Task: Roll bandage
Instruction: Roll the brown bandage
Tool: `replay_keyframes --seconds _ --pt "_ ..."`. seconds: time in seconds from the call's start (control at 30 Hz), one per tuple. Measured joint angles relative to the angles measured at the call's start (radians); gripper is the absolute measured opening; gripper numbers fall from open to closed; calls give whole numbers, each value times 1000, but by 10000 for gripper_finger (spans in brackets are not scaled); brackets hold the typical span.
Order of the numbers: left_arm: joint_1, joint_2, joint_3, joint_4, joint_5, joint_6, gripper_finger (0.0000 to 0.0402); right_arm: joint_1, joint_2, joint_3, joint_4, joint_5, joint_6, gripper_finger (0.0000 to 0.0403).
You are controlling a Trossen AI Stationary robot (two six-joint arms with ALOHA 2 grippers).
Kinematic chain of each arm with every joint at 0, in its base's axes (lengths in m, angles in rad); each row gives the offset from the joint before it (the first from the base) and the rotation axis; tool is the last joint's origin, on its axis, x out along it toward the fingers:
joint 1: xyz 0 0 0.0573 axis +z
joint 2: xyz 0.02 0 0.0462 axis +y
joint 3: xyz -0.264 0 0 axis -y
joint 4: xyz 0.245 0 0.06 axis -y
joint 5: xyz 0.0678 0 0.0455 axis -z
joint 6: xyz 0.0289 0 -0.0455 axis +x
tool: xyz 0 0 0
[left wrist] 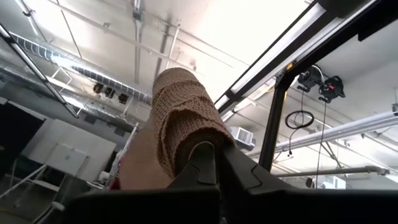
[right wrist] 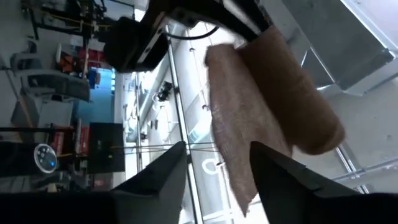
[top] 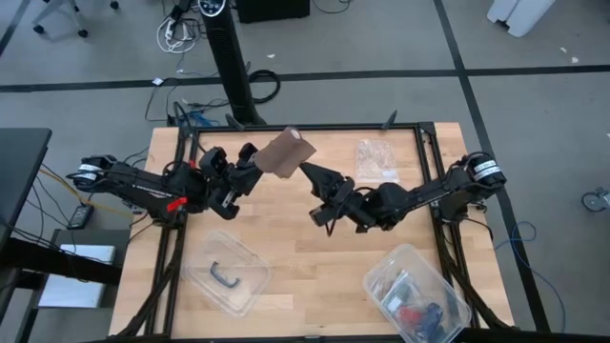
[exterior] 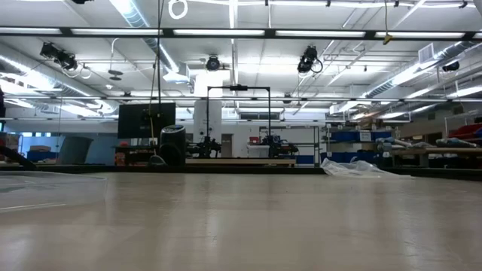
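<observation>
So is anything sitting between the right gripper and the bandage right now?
Nothing visible. The left gripper holds the bandage up off the table, and the right gripper is open just beside it, with only air between its fingers and the fabric. The clear tub lies well away.

The left arm extends from the table's left edge toward its centre, with the left gripper [top: 255, 164] raised and its fingers [left wrist: 200, 163] closed. The right arm reaches in from the right edge; the right gripper [top: 307, 175] points toward the left one, fingers [right wrist: 163, 171] spread apart.
</observation>
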Motion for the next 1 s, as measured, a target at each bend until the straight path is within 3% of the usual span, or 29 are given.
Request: replay_keyframes --seconds 0.37,0.6,1.0 --pt "0 42 8 6 20 -29 1 -24 0 0 -3 -40 -1 82" --pt "0 30 10 19 34 -17 1 21 0 0 3 46 -2 9" --pt "48 30 10 -100 34 33 1 122 0 0 5 247 -6 3"
